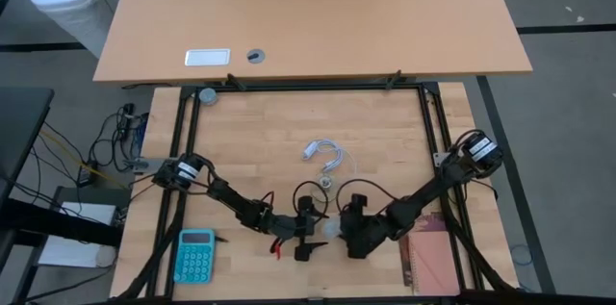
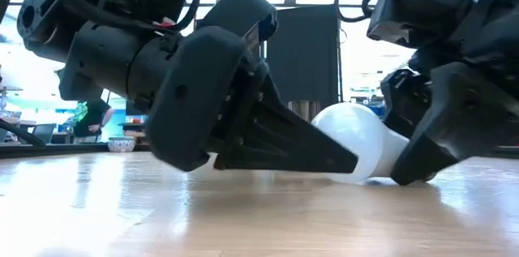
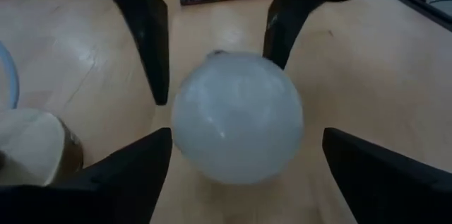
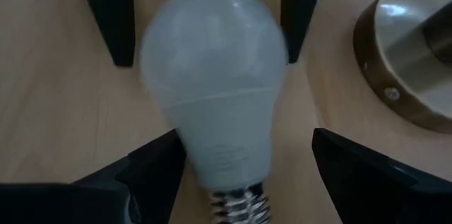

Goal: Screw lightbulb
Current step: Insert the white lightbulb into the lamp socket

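Note:
The white lightbulb (image 1: 330, 229) lies on its side on the wooden table, near the front middle. Its globe (image 3: 236, 125) points toward my left gripper (image 3: 247, 136). Its screw base (image 4: 240, 206) points toward my right gripper (image 4: 245, 136). Both grippers are low over the table and open, facing each other. My left gripper's fingers stand either side of the globe. My right gripper's fingers stand either side of the neck. The round metal socket (image 4: 409, 54) sits on the table just beyond the bulb. My left gripper has one finger (image 3: 152, 157) close to each side of the globe; I cannot tell whether it touches. My right gripper has one finger (image 4: 159, 160) right beside the bulb's neck and the other apart from it; I cannot tell whether it touches.
A coiled white cable (image 1: 322, 151) runs from the socket (image 1: 325, 182) toward the far side. A teal calculator (image 1: 195, 255) lies front left and a reddish book (image 1: 433, 262) front right. A black frame (image 1: 298, 88) borders the table.

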Motion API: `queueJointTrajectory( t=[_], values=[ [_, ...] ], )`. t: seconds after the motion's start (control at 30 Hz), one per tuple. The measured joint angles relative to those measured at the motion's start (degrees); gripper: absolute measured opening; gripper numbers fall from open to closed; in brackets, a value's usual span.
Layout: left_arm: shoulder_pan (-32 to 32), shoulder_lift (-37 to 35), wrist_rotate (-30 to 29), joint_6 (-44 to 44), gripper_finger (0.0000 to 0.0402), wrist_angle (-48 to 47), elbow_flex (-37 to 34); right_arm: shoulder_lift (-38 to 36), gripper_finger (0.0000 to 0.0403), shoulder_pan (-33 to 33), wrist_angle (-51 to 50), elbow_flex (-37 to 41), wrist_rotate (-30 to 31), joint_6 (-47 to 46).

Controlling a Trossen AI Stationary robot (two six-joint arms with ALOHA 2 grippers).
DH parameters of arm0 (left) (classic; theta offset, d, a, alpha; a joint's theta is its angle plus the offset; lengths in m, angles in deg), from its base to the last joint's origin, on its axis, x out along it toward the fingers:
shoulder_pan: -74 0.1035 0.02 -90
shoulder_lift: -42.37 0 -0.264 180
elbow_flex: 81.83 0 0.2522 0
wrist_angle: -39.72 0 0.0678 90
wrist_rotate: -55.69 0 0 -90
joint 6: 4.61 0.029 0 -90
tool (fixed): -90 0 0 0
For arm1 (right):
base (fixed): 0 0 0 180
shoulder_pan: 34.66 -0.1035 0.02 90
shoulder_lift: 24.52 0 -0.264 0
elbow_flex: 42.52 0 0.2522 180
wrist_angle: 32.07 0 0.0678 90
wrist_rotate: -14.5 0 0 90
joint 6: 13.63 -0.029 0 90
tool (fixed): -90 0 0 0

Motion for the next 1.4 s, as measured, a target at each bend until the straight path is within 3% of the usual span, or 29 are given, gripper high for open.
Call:
queueJointTrajectory(
  t=[0.2,0.6,0.97,1.4],
  values=[
    [0.9,0.0,-0.9,0.2,0.0380,-2.3,1.8,0.3,0.0307,0.9,2.1,0.0,0.2,1.3],
    [1.6,0.0,-1.3,2.6,0.0348,-4.7,3.2,0.3,0.0307,1.0,3.3,0.0,1.1,1.6],
    [2.0,0.0,0.2,1.7,0.0375,-4.8,3.2,0.3,0.0307,-0.7,0.5,0.0,0.9,-0.7],
    [3.3,0.8,1.6,5.8,0.0363,-2.2,3.6,0.3,0.0307,-1.2,-1.1,0.0,1.1,-1.7]
  ],
)
